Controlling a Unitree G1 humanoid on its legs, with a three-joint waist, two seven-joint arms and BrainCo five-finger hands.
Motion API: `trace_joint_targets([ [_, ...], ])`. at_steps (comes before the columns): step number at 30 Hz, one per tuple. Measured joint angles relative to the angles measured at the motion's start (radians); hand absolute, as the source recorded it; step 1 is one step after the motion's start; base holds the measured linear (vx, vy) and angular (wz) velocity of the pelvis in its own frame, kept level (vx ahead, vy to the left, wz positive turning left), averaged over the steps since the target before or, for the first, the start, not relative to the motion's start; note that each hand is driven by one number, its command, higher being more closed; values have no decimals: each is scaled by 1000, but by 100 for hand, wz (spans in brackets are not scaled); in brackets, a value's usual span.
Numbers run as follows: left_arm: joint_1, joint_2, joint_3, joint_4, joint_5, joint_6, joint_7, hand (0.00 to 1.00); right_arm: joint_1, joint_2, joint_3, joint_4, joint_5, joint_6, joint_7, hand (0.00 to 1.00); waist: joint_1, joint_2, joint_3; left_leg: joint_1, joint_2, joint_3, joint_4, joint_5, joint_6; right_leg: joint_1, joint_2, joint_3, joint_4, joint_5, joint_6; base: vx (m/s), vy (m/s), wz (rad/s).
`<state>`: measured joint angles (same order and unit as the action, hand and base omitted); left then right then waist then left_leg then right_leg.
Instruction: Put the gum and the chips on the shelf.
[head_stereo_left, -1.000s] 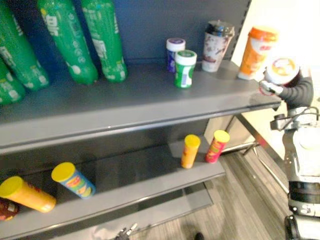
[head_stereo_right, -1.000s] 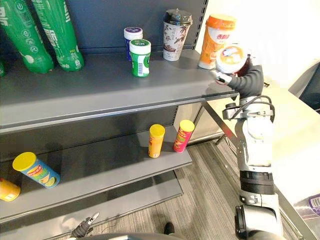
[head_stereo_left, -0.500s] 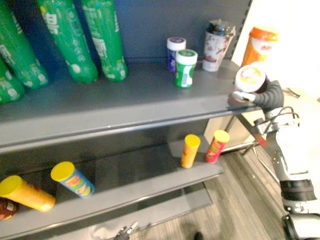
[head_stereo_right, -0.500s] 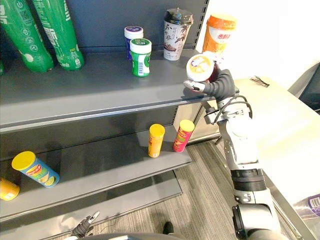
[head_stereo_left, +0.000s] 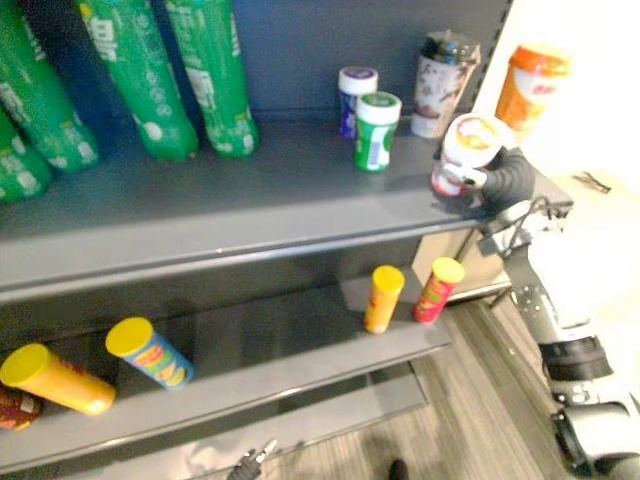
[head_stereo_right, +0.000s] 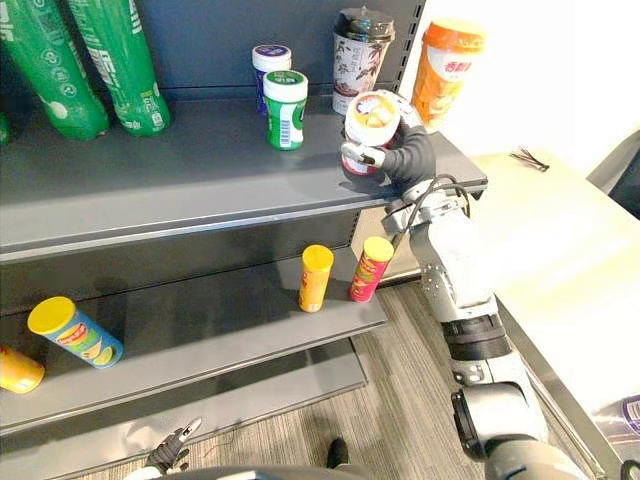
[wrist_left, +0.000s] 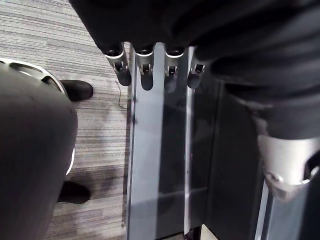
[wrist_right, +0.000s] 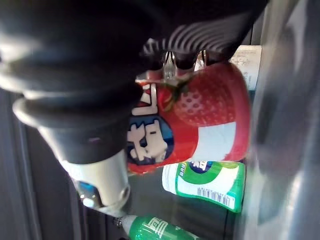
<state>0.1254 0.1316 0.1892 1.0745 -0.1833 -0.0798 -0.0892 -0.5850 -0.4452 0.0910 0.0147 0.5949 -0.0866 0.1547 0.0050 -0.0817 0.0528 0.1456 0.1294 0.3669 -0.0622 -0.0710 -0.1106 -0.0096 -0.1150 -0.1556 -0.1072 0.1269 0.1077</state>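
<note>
My right hand (head_stereo_right: 408, 158) is shut on a red gum bottle (head_stereo_right: 367, 127) with a white lid, holding it just over the right front part of the upper shelf (head_stereo_right: 200, 190). The right wrist view shows the red bottle (wrist_right: 200, 115) in my fingers with a green gum bottle (wrist_right: 207, 185) beyond it. That green gum bottle (head_stereo_right: 286, 110) and a purple-lidded one (head_stereo_right: 270, 70) stand upright further back. Chips cans are on the lower shelf: an orange one (head_stereo_right: 315, 278) and a red one (head_stereo_right: 370, 268) upright, a blue one (head_stereo_right: 75, 332) upright too. My left hand (wrist_left: 145, 75) hangs open near the floor.
Large green bottles (head_stereo_right: 110, 60) stand at the back left of the upper shelf. A patterned cup (head_stereo_right: 360, 45) and an orange cup (head_stereo_right: 448, 60) stand at its back right. Another yellow can (head_stereo_right: 20, 368) stands at the lower shelf's left end. A pale table (head_stereo_right: 560, 250) is on the right.
My right hand has carried the red gum bottle leftwards from beyond the shelf's right end to above the upper shelf's right front. The left hand stays low.
</note>
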Motion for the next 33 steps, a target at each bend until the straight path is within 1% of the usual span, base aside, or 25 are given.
trace_joint_targets([
  [2, -5, 2, -2, 0, 0, 4, 0, 0, -17, -3, 9, 4, 39, 20, -2, 100, 1, -2, 5, 0, 0, 0, 1, 0, 0, 0, 1, 0, 0, 0, 0, 0, 0, 0],
  [4, -7, 5, -3, 0, 0, 5, 0, 0, -40, -16, 37, 10, 59, 29, -1, 100, 1, -5, 10, 0, 1, 1, 1, 0, 0, 0, 2, 1, 0, 0, 0, 0, 0, 0],
  [6, -8, 7, -7, 0, 0, 7, 0, 0, -62, -39, 70, 16, 87, 39, -1, 100, 1, -6, 11, 0, 2, 2, 1, 0, 0, -1, 3, 2, 0, 0, 0, 0, 0, 0],
  [8, -12, 10, -9, 0, 0, 18, 0, 0, -102, -79, 116, 33, 121, 59, 2, 100, 0, -7, 11, 0, 1, 4, 1, 0, 0, -2, 4, 4, 0, 0, 0, 0, 0, 0],
  [14, -17, 21, -36, 0, 0, 27, 0, 0, -133, -145, 175, 36, 173, 87, 6, 100, 0, -10, 14, 0, 2, 7, 2, 0, 0, -4, 6, 10, 0, 1, -2, 0, 0, -1],
  [17, -20, 23, -37, 0, 1, 34, 0, 0, -148, -168, 198, 32, 201, 96, 9, 100, 0, -11, 17, 0, 3, 10, 4, -1, -1, -5, 8, 18, 0, 2, -3, -2, -1, -3],
  [19, -21, 24, -38, 0, 1, 37, 0, 0, -153, -172, 205, 28, 201, 99, 12, 100, 0, -12, 18, 0, 4, 12, 5, -1, -1, -6, 8, 21, 0, 2, -3, -20, -17, -3],
  [24, -22, 26, -39, 0, 1, 38, 0, 0, -157, -213, 258, -64, 213, 102, 55, 100, 0, -13, 22, 0, 6, 18, 12, -5, -4, -7, 11, 27, 0, 2, -3, -12, -13, -2],
  [27, -24, 28, -44, 0, 1, 38, 0, 0, -157, -218, 279, -94, 238, 102, 74, 100, 0, -14, 22, 0, 6, 23, 13, -7, -4, -9, 11, 28, 0, 2, -3, -23, -17, -4],
  [33, -24, 28, -45, 1, 1, 38, 0, 0, -157, -227, 296, -127, 240, 101, 76, 100, 0, -14, 22, 0, 6, 30, 13, -8, -5, -12, 11, 31, 0, 2, -3, -19, -15, -3],
])
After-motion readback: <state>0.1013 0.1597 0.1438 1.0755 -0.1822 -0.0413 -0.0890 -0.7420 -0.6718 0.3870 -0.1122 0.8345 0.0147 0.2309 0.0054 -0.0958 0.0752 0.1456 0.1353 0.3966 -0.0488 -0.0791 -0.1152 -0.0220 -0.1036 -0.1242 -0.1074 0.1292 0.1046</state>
